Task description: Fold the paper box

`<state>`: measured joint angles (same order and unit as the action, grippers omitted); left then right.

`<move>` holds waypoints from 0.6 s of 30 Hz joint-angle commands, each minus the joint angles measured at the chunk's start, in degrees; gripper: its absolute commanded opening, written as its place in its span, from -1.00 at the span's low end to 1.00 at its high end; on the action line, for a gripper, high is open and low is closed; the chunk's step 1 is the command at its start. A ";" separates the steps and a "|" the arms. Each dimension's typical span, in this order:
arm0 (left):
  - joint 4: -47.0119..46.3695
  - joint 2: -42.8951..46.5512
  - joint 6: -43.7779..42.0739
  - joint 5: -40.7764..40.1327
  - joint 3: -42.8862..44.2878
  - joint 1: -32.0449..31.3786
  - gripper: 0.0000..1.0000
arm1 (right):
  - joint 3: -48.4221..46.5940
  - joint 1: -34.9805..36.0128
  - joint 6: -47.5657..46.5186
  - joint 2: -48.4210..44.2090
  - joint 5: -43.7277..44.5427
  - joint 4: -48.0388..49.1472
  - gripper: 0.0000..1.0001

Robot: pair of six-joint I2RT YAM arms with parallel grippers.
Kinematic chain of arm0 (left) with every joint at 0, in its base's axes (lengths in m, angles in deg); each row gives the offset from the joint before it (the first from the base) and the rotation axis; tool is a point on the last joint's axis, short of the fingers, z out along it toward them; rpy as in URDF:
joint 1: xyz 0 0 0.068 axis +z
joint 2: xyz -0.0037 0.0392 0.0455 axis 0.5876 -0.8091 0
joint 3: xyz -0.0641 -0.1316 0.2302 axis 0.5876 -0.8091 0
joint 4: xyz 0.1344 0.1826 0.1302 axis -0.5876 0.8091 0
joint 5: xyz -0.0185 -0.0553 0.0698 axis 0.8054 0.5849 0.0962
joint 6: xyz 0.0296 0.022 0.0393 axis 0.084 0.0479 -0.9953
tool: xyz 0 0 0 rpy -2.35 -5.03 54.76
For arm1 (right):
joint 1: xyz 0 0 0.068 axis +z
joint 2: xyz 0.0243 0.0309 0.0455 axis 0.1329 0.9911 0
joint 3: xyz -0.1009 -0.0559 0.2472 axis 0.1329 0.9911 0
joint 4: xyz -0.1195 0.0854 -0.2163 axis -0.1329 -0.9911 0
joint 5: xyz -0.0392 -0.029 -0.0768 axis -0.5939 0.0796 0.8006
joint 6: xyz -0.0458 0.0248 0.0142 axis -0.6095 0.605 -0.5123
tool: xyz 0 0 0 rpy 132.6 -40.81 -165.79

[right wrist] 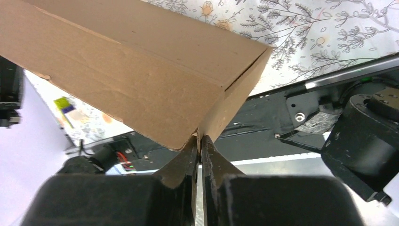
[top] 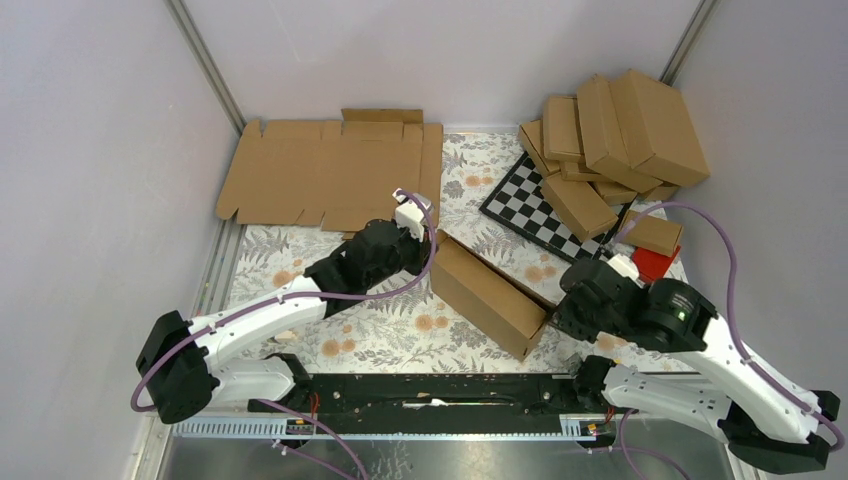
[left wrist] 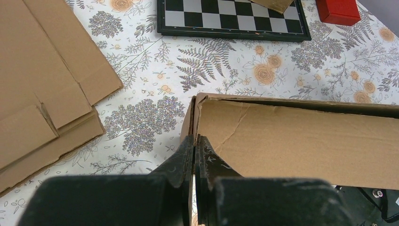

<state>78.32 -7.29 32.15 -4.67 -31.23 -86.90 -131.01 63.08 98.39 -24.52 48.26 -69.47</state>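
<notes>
Left wrist view: left gripper (left wrist: 194, 139), near-closed, pinches the paper box (left wrist: 301, 141); right gripper (right wrist: 198, 138) likewise.

White arms (top: 260, 318), black joints (top: 176, 366), purple cables (top: 731, 268)

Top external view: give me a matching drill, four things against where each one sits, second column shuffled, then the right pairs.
Things
1. half-folded brown cardboard carton
2. flat brown die-cut cardboard sheet
3. black-and-white checkered board
4. small red block

Places
A. furthest right of the four
B. in the middle, set diagonally
C. far left, lying flat
D. partly under a pile of folded brown boxes

Pairs: 1-B, 2-C, 3-D, 4-A
</notes>
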 commanded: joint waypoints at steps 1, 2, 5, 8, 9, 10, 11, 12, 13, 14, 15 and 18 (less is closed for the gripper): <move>5.17 -0.14 -0.07 0.63 -1.15 -0.90 -1.00 | -1.87 0.02 9.79 -4.92 5.14 2.48 -0.99; 5.17 -0.17 -0.21 0.52 -1.29 -0.87 -1.00 | -1.45 0.02 10.88 -6.14 5.77 2.43 -1.00; 5.19 -0.21 -0.52 0.49 -1.30 -0.88 -1.00 | 0.50 0.02 13.12 -8.45 5.83 2.52 -1.00; 4.94 -0.41 -0.67 0.71 -1.21 -0.95 -1.00 | 1.66 0.00 14.07 -8.70 4.47 2.72 -1.00; 4.70 -0.42 -0.70 0.72 -1.36 -1.01 -1.00 | 2.09 0.04 14.34 -8.84 3.95 3.19 -1.00; 4.56 -0.36 -0.64 0.59 -1.53 -1.03 -1.00 | 2.59 0.07 14.61 -9.28 3.45 3.90 -1.00; 4.41 -0.31 -0.62 0.54 -1.67 -1.05 -1.00 | 2.97 0.05 15.04 -9.64 3.31 4.39 -1.00; 4.31 -0.24 -0.62 0.46 -1.76 -1.10 -1.00 | 3.26 0.04 15.28 -10.00 3.33 4.86 -1.00; 4.28 -0.18 -0.66 0.33 -1.90 -1.15 -1.00 | 3.34 0.03 15.57 -10.37 3.44 4.98 -1.00; 4.35 -0.14 -0.70 0.23 -2.03 -1.16 -1.00 | 3.47 0.02 15.98 -10.67 3.46 4.98 -1.00; 4.40 -0.08 -0.83 0.08 -2.17 -1.12 -1.00 | 3.75 0.02 16.85 -11.25 3.37 5.05 -1.00; 4.50 0.25 -1.26 -0.34 -2.48 -1.13 -1.00 | 6.58 0.05 20.35 -15.21 2.28 8.39 -1.00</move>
<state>77.71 -7.15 31.94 -4.28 -31.69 -87.89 -127.05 63.10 111.35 -35.78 49.59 -66.49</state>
